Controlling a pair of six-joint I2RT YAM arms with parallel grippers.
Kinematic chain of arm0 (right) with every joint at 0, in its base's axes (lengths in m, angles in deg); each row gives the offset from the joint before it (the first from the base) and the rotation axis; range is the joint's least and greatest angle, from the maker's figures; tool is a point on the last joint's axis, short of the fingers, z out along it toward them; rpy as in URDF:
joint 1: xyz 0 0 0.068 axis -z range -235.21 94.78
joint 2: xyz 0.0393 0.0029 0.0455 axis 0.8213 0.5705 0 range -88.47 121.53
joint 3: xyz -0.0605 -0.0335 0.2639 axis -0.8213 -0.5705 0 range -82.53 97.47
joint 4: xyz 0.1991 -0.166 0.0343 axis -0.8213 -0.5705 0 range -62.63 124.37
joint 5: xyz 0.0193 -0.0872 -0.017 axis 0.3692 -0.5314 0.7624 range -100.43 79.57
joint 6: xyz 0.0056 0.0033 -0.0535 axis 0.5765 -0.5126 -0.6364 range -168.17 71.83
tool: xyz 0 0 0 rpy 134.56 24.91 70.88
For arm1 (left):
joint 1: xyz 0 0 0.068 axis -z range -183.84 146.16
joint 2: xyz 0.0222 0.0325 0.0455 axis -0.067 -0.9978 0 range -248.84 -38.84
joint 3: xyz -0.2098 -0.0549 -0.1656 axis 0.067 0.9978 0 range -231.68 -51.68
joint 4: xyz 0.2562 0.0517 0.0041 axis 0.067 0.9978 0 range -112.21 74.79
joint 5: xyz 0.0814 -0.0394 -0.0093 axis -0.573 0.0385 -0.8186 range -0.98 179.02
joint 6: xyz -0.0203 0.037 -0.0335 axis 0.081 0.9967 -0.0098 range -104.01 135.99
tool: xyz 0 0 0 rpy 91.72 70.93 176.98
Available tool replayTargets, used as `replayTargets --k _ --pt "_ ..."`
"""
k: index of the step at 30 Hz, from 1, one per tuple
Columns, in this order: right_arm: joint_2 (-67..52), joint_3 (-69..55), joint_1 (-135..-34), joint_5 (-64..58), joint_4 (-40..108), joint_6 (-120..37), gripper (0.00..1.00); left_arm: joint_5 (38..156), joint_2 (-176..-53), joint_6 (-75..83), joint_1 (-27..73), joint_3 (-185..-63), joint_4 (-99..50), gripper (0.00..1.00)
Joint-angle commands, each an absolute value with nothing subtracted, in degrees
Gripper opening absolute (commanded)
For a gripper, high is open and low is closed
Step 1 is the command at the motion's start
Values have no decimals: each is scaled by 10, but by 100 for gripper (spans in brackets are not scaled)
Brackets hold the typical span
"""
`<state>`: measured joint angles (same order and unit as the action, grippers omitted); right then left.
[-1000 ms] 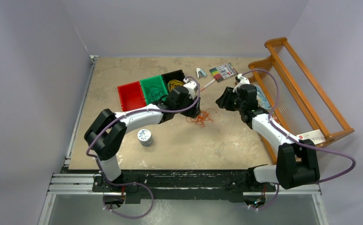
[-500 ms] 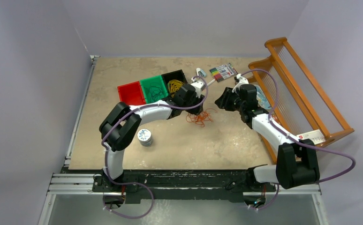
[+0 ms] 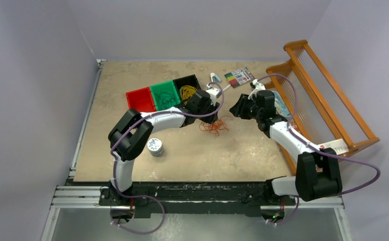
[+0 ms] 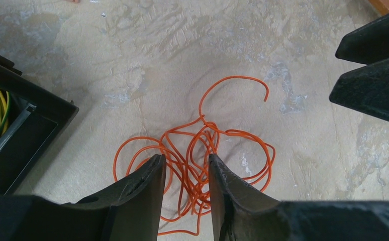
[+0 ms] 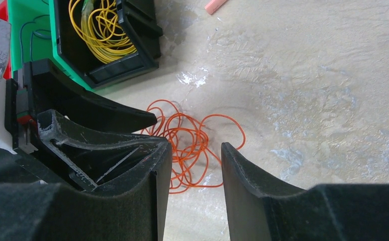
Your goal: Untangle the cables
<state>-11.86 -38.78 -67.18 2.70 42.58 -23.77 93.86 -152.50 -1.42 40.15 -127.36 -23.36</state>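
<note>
Beige mottled counter (image 3: 192,150): orange cables (image 3: 215,125) lie tangled near its middle, just beside a black bin (image 5: 137,30) holding yellow cables (image 5: 99,30). Left pincer (image 4: 185,160), half open, straddles some strands unclamped; right pincer (image 5: 196,148) hovers above, half open, empty.

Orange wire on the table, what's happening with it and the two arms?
The tangled orange wire lies loose on the table. The left pincer hangs over its middle strands, jaws a little apart; the right pincer, also open, faces it from the other side. Neither grips it yet. A yellow wire sits in the black bin.
</note>
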Motion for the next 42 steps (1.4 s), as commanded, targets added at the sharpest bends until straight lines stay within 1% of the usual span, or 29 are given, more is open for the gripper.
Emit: replayTargets --k 1,6,18,23,27,31,35,37,39,42 --pt "-118 -380 -671 44 448 -248 43 962 -1507 -8 401 -1284 -262 37" --pt "-117 -379 -671 48 449 -248 43 970 -1485 -2 401 -1269 -271 38" --pt "-111 -376 -671 55 447 -252 43 988 -1487 1 400 -1250 -271 38" --pt "-108 -373 -671 56 447 -254 43 991 -1491 3 401 -1249 -267 36" --pt "-106 -371 -671 57 447 -255 43 988 -1481 2 401 -1246 -273 25" --pt "-106 -370 -671 57 447 -256 43 974 -1460 0 400 -1248 -274 18" --pt "-107 -371 -671 57 449 -256 43 961 -1437 -2 401 -1246 -274 7" --pt "-108 -372 -671 57 451 -256 43 957 -1427 -3 401 -1246 -273 3" --pt "-110 -375 -671 57 452 -255 43 952 -1419 -3 401 -1245 -271 0" --pt "-113 -378 -671 57 452 -254 43 946 -1411 -4 401 -1245 -267 0"
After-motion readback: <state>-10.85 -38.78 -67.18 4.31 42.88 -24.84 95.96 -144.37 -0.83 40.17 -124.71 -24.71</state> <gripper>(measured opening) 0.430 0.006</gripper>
